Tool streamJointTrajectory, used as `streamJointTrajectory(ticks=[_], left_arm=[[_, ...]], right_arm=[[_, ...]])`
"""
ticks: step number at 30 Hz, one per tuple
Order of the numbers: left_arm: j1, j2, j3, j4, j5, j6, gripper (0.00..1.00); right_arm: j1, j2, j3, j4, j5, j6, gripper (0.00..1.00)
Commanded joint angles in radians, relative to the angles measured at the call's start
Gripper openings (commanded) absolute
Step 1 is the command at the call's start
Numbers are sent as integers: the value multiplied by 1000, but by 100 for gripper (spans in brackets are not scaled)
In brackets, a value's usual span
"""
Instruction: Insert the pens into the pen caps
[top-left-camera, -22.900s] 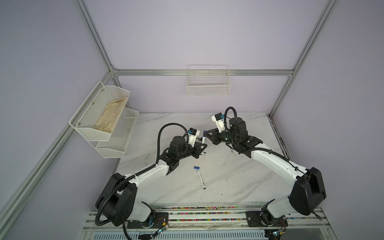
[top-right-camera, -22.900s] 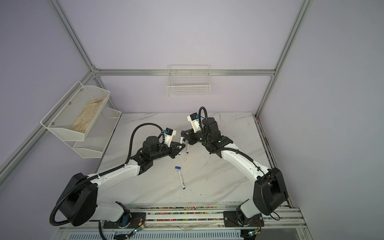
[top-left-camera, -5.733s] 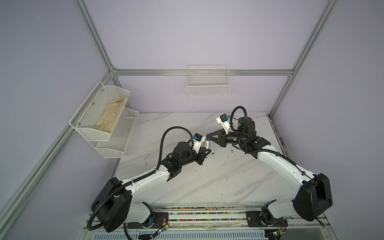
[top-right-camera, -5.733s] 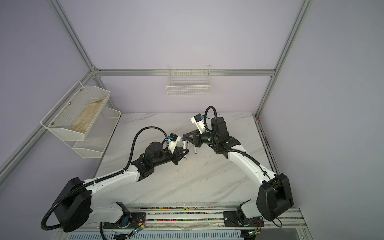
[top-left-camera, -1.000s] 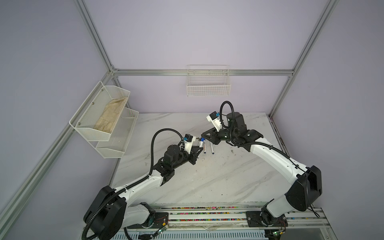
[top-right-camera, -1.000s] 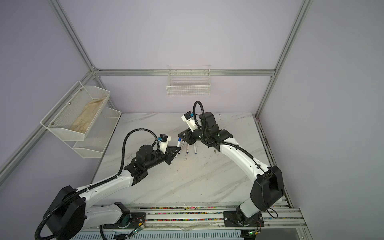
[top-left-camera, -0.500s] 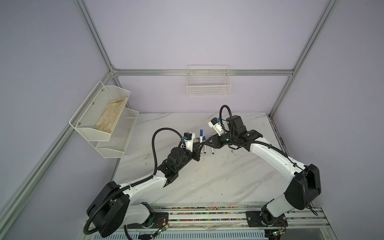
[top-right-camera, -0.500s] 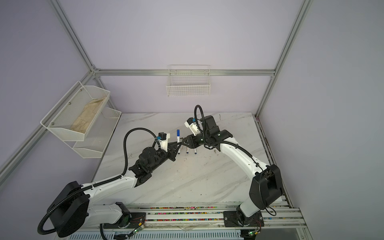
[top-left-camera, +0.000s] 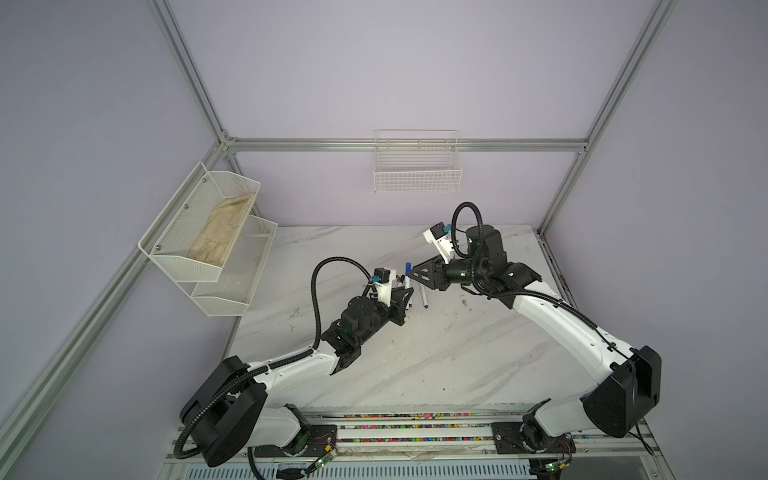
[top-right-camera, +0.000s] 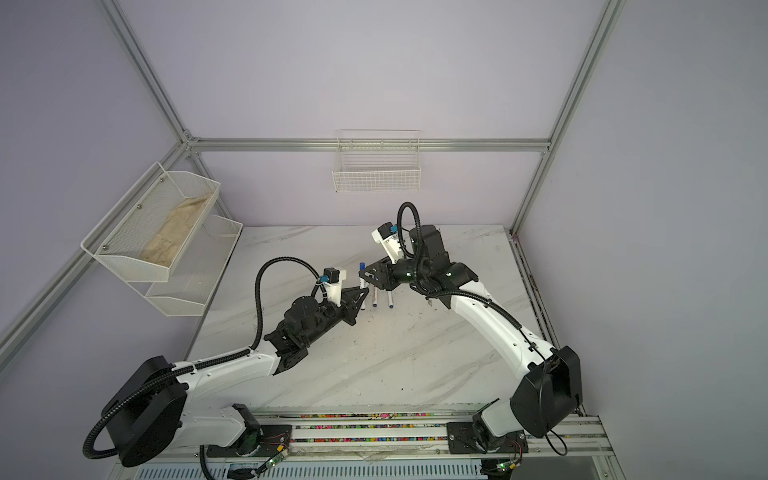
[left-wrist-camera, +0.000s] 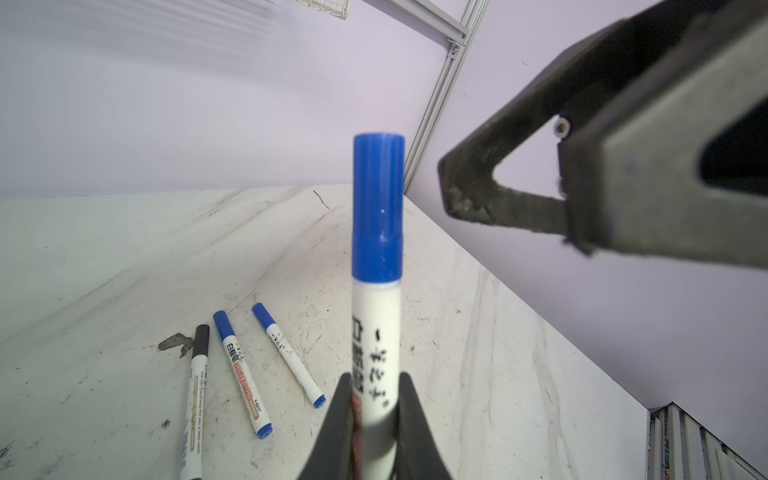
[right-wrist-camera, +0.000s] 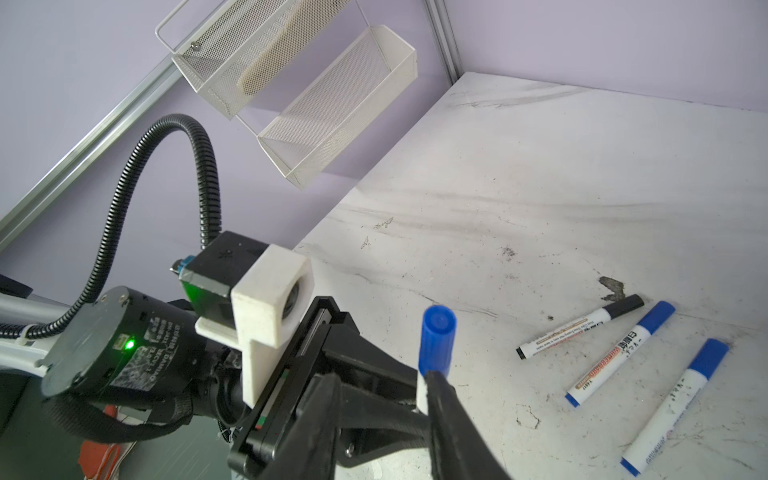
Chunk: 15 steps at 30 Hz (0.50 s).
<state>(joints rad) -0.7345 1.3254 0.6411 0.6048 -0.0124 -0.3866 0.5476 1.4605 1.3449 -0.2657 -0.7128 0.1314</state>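
Note:
My left gripper (left-wrist-camera: 376, 390) is shut on the white barrel of a pen (left-wrist-camera: 376, 332), held upright above the table with a blue pen cap (left-wrist-camera: 378, 208) seated on its top. My right gripper (right-wrist-camera: 380, 380) is open. Its fingers (right-wrist-camera: 440, 399) are off to one side, level with that blue cap (right-wrist-camera: 436, 340), with a gap to the pen. In both top views the two grippers (top-left-camera: 405, 286) (top-right-camera: 365, 274) meet near the table's back middle. Three capped pens lie side by side on the table: one black (right-wrist-camera: 582, 326), two blue (right-wrist-camera: 619, 353) (right-wrist-camera: 673, 407).
A two-tier white mesh shelf (top-left-camera: 208, 249) holding a beige cloth hangs on the left wall, and a wire basket (top-left-camera: 417, 174) on the back wall. A dark smudge (right-wrist-camera: 611, 286) marks the marble table (top-left-camera: 436, 353) near the black pen.
The right gripper has opened and moved up to the level of the blue cap, which stays on the pen in the left gripper. The left gripper has tilted the pen upright.

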Motion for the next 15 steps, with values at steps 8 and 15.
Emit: streamJointTrajectory(ticks=[8, 15], left_arm=[[-23, -8, -27, 58, -5, -12, 0], [-27, -6, -26, 57, -9, -11, 0]], right_arm=[[-5, 72, 68, 33, 12, 5, 36], [-5, 83, 81, 31, 8, 4, 26]])
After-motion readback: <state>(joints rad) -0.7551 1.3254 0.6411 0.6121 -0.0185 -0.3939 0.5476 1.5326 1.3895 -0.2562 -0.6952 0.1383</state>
